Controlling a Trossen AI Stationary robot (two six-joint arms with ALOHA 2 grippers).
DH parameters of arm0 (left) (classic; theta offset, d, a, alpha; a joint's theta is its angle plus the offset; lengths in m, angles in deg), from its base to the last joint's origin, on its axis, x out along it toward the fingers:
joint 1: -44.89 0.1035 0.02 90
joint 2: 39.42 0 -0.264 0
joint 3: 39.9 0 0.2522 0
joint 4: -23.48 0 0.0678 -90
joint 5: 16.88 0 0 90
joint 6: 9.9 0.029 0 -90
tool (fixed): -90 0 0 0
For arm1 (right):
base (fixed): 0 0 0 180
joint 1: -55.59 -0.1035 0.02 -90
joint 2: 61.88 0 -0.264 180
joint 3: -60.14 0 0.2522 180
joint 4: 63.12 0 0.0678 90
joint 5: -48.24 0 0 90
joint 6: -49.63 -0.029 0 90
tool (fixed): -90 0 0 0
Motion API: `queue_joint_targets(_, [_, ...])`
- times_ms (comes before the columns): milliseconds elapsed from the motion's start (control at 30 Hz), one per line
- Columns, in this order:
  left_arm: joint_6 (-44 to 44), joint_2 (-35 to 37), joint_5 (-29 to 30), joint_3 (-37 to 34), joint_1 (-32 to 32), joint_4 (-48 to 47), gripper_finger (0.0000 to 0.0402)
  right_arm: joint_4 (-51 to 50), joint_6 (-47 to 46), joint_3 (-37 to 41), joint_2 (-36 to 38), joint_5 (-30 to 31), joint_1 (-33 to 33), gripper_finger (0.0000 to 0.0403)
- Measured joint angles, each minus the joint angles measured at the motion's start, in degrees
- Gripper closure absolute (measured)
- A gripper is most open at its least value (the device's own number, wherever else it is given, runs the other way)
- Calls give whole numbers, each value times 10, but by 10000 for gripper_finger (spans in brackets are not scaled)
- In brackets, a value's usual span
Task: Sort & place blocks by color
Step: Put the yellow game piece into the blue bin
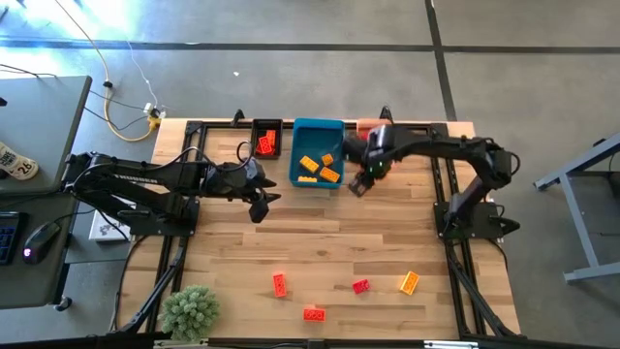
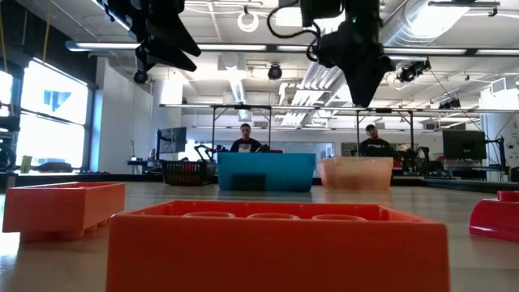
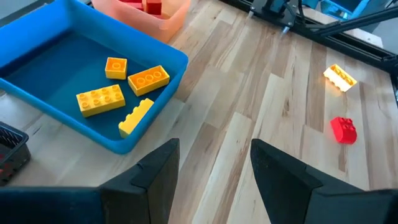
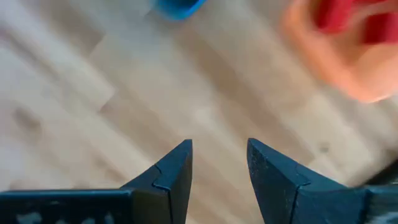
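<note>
**Operator:** Where are the blocks right now?

**Describer:** You have four yellow-orange bricks (image 1: 319,168) lying in the blue bin (image 1: 299,131) at the far edge of the table (image 1: 320,242). Red bricks (image 1: 266,145) sit in the black bin (image 1: 267,124) just to its left. A pale orange bin (image 3: 174,18) stands on the blue bin's other side, with red pieces inside. Four blocks lie loose on the near part of the table, well apart from the bins: a red brick (image 1: 279,284), a red-orange brick (image 1: 313,313) closest to the near edge, a small red brick (image 1: 360,286), and a yellow-orange brick (image 1: 409,282).

**Operator:** And my grippers?

**Describer:** Your left gripper (image 1: 260,206) hangs above bare wood, near the blue bin's front left corner. Its fingers (image 3: 158,171) are spread apart with nothing between them. Your right gripper (image 1: 357,184) hovers just beside the blue bin's front right corner, also over bare wood. Its fingers (image 4: 174,168) stand parted by a narrower gap, and they hold nothing.

**Operator:** Anything else around?

**Describer:** A small green plant (image 1: 191,311) sits at the table's near left corner. Beyond the table, two people (image 2: 246,139) are seated in the room behind the bins.
</note>
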Motion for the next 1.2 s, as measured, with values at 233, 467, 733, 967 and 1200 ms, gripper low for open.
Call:
queue_joint_targets(233, [2,0,0,0,0,-3,216,13,-65,15,0,-30,-123,265])
queue_joint_targets(467, [13,0,-13,0,0,-4,216,21,-115,15,0,-28,-218,265])
queue_joint_targets(733, [17,0,-24,0,0,-4,216,56,-110,15,0,-25,-305,218])
queue_joint_targets(967, [-12,0,-29,0,0,-4,216,83,-74,15,0,-22,-372,174])
queue_joint_targets(1200, [-15,0,-51,0,-3,-4,216,10,-104,15,0,-28,-447,174])
